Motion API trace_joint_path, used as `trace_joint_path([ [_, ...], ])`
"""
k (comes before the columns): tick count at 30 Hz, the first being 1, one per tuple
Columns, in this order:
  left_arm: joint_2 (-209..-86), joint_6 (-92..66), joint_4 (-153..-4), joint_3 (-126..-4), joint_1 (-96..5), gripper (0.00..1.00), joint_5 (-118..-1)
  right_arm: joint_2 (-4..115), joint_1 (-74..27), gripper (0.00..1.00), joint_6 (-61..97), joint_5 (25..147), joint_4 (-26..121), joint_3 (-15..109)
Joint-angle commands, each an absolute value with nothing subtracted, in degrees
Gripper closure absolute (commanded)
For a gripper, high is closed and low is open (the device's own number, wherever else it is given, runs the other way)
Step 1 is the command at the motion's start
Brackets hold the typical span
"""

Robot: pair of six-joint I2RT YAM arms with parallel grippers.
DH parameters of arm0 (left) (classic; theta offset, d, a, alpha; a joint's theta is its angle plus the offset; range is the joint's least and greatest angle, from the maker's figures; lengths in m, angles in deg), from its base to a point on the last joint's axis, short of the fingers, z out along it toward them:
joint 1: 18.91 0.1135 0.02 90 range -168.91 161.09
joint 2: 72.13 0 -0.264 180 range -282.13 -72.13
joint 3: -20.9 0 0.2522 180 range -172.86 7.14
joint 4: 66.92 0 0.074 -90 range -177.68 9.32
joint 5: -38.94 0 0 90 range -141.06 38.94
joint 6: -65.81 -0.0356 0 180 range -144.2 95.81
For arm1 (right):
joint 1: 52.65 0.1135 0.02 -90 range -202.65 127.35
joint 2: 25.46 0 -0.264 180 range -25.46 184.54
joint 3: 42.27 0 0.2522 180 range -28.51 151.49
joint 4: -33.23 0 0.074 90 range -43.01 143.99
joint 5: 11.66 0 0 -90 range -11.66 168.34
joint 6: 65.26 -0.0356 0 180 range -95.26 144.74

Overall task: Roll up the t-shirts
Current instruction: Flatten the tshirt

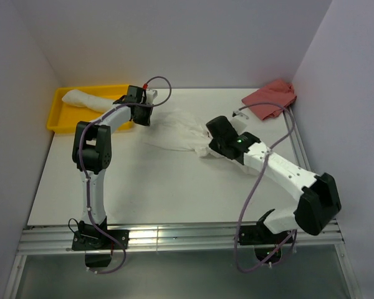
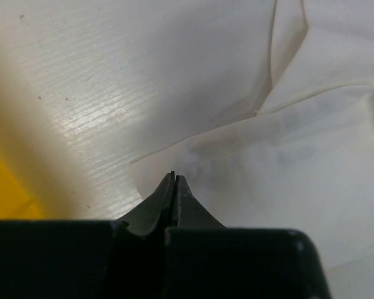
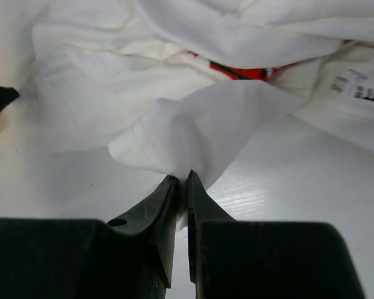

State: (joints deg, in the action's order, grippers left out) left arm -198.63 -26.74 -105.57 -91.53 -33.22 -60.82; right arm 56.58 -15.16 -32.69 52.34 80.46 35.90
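done: rolled t-shirt (image 1: 87,98) in yellow tray (image 1: 58,122)
todo: printed t-shirt (image 1: 174,132), crumpled, unrolled
left claw (image 2: 175,179): together, at hem
right claw (image 3: 182,180): clamped on fold

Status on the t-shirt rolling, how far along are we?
Done: one white roll lies in the yellow tray. In hand: the t-shirt with the red print is crumpled mid-table, not rolled. The right jaws pinch a fold of it. The left jaws are shut at its opposite edge, and it is unclear whether they hold cloth. Left: flatten and roll it. A pink cloth sits in the back corner.
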Motion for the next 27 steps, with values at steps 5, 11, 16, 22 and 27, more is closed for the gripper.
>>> trace_joint_path([
  [5, -196.15, -28.15, -105.64, -92.62, -33.50, 1.00, -61.34, 35.85, -22.76, 0.97, -33.53, 49.60, 84.60, 26.26],
  [11, -195.88, -27.97, -106.17, -92.62, -33.50, 1.00, -62.22, 23.69, -31.90, 0.98, -31.07, 52.24, 86.36, 21.24],
  [16, -194.74, -27.80, -106.61, -92.09, -33.50, 0.93, -63.45, 20.87, -34.55, 0.98, -30.01, 52.24, 88.99, 21.77],
  [22, -191.32, -28.41, -107.05, -90.07, -33.50, 0.57, -66.08, 20.42, -36.30, 0.98, -28.70, 52.77, 89.70, 22.73],
  [27, -188.85, -29.64, -108.89, -89.10, -33.50, 0.39, -69.07, 21.30, -36.66, 0.99, -28.43, 53.47, 88.83, 22.21],
])
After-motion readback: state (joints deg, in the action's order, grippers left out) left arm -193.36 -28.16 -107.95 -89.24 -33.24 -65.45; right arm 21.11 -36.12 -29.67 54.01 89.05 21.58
